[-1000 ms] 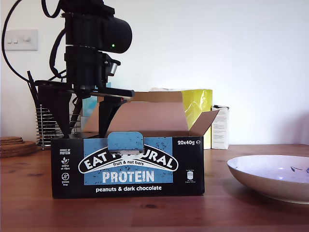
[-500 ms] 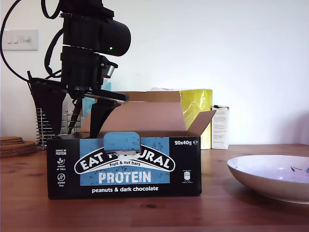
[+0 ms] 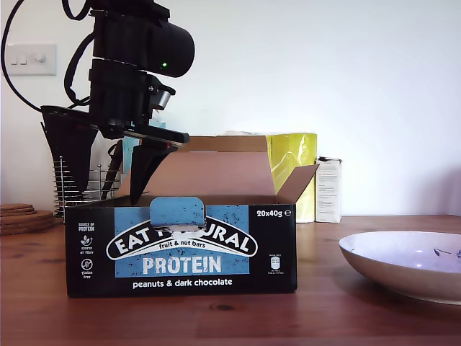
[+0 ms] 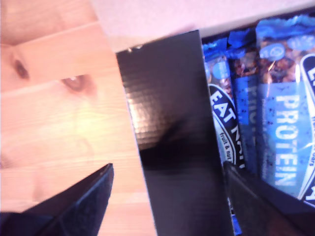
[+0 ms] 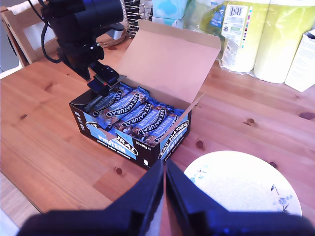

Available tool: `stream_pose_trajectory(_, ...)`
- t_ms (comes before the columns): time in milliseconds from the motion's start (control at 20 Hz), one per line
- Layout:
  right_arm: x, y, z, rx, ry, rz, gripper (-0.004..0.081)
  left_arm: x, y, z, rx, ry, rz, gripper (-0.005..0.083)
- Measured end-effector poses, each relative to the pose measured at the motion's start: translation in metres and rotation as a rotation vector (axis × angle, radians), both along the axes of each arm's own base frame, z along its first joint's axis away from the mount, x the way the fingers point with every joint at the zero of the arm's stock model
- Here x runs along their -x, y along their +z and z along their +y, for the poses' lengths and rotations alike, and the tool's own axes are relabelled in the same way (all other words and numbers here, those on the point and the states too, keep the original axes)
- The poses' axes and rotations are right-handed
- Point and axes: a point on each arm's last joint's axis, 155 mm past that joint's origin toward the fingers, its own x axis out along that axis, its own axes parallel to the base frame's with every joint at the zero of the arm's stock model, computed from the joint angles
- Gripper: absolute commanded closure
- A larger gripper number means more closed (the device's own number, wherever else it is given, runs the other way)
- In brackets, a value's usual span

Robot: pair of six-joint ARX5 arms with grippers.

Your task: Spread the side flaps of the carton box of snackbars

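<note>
The carton box of snackbars (image 3: pixel 180 252) (image 5: pixel 123 142) stands on the wooden table with its wide brown lid flap (image 3: pixel 216 173) raised at the back. My first gripper (image 3: pixel 101 196) (image 4: pixel 167 167) (image 5: pixel 101 91) is open and straddles the side flap (image 4: pixel 167 123) at the box end on the exterior view's left. One finger is over the table, the other over the blue-wrapped bars (image 4: pixel 275 98). The other side flap (image 3: pixel 299 180) (image 5: pixel 197 101) angles up and outward. My second gripper (image 5: pixel 165 167) is shut and empty, hovering well back from the box front.
A white patterned bowl (image 3: pixel 403 263) (image 5: pixel 246 182) sits on the exterior view's right. Behind the box are yellow packs (image 3: pixel 292 155), a narrow white carton (image 3: pixel 329 189), a wire rack (image 3: pixel 79 187) and wooden coasters (image 3: pixel 21 216). A teal tissue box (image 5: pixel 170 7) stands farther back.
The box has slid toward the exterior view's left. My first gripper has shifted the same way with it and tilted, its fingers still around that end flap.
</note>
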Motion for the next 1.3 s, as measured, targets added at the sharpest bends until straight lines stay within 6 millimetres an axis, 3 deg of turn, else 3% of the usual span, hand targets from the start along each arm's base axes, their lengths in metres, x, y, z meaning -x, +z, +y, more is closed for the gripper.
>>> stream_pose_trajectory(800,0.000,0.000,0.000,0.000,0.000,0.000,0.0783,0.002,0.007,0.008,-0.038,-0.013,-0.007,0.0128)
stream_pose_trajectory(1300,0.001,-0.003,-0.001,0.006,0.000,0.011,0.0783,0.002,0.023,0.017,-0.067,-0.013,-0.045,0.0128)
